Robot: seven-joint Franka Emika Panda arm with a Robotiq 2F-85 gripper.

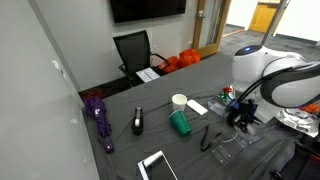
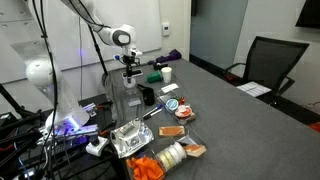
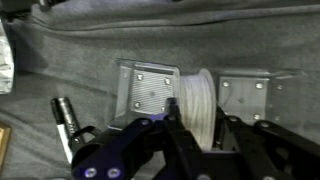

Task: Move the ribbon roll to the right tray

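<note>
The ribbon roll (image 3: 196, 93) is a white spool, standing on edge between my gripper's (image 3: 197, 113) two black fingers. The gripper is shut on it. In the wrist view it hangs over the gap between two clear plastic trays, one (image 3: 148, 92) on the left and one (image 3: 251, 94) on the right. In both exterior views the gripper (image 1: 240, 113) (image 2: 128, 74) points down just above the clear trays (image 1: 236, 146) (image 2: 124, 101). The roll is too small to make out there.
A black marker (image 3: 64, 117) lies left of the trays. A green cup (image 1: 180, 123) (image 2: 155, 76) lies on its side and a white cup (image 1: 179, 101) stands nearby. A teal-and-red disc (image 2: 173, 103), a black cup-like object (image 2: 146, 96), snack packets (image 2: 172, 152) and a purple umbrella (image 1: 98, 116) lie on the grey table.
</note>
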